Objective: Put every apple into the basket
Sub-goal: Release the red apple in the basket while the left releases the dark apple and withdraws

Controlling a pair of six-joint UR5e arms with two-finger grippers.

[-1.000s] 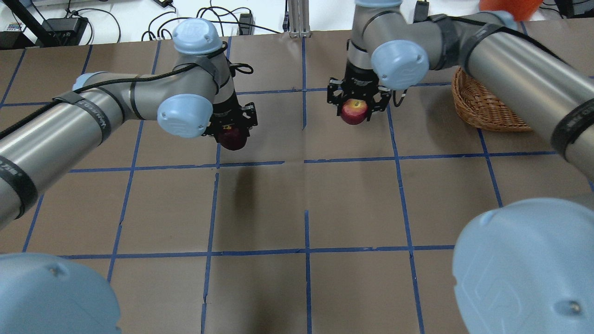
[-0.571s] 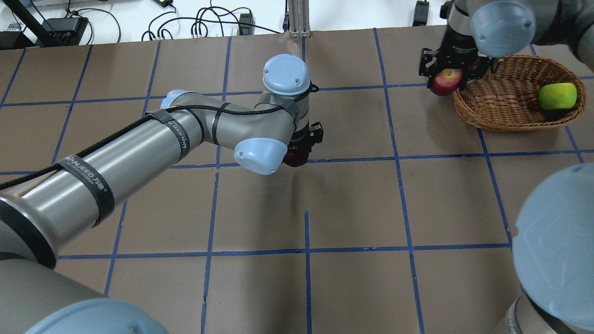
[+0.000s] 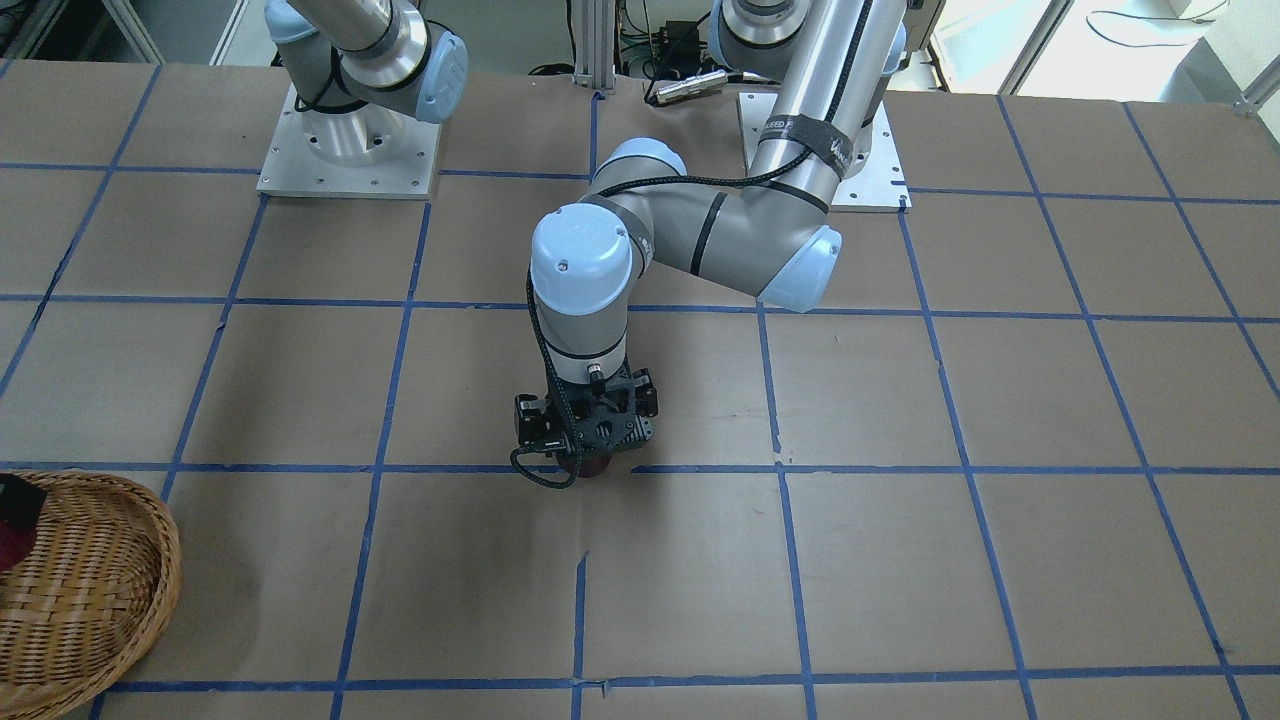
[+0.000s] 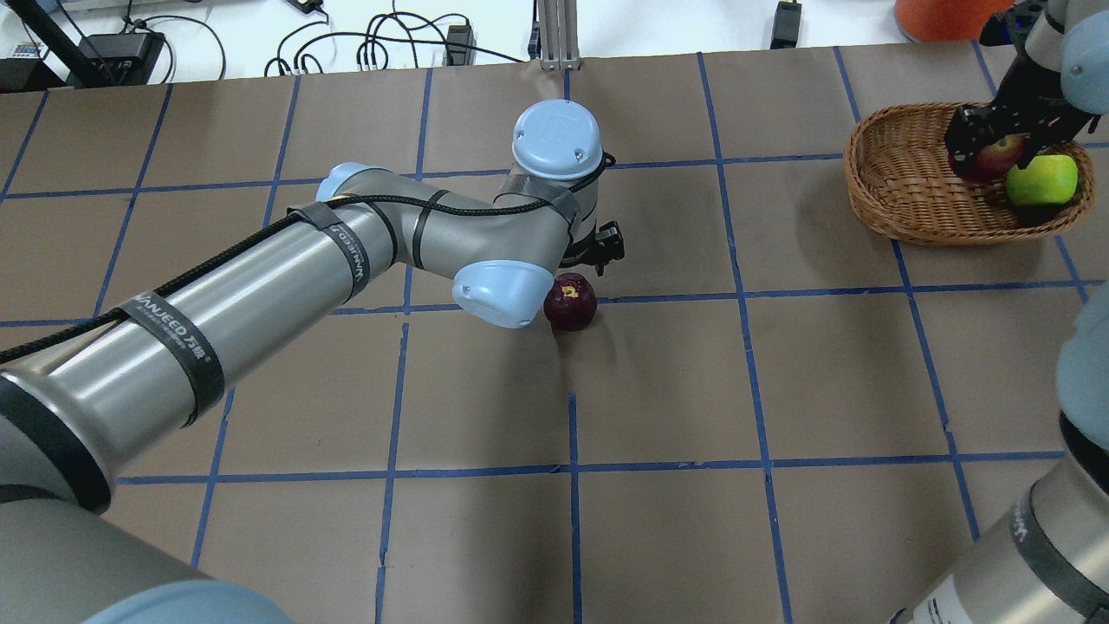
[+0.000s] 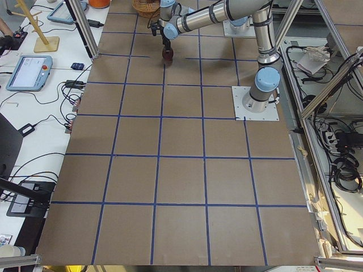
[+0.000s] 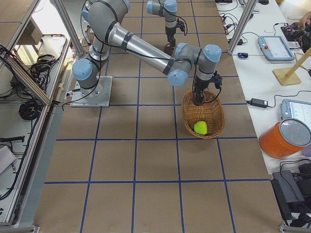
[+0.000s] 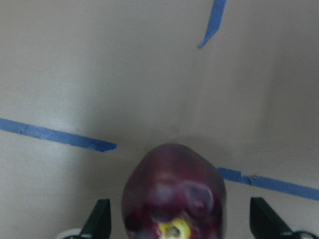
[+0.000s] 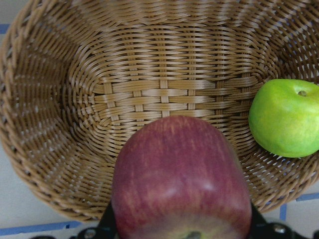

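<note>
The dark maroon apple (image 4: 570,302) sits on the brown table near the middle, on a blue tape line. My left gripper (image 3: 585,448) is right over it. In the left wrist view the apple (image 7: 174,196) stands between wide-apart fingers (image 7: 98,219) with a gap on each side, so the gripper is open. My right gripper (image 4: 996,147) is shut on the red apple (image 8: 182,179) and holds it over the wicker basket (image 4: 901,186), close beside the yellow-green apple (image 4: 1042,179) that lies inside. The basket (image 8: 84,99) fills the right wrist view.
An orange container (image 4: 949,13) stands behind the basket at the table's far right edge. Cables (image 4: 346,43) lie beyond the far edge. The basket's rim (image 3: 150,560) shows at the lower left of the front-facing view.
My right arm carried the red apple from the table's middle to over the basket, beside the green apple. My left arm carried the maroon apple right to the centre and opened over it.
</note>
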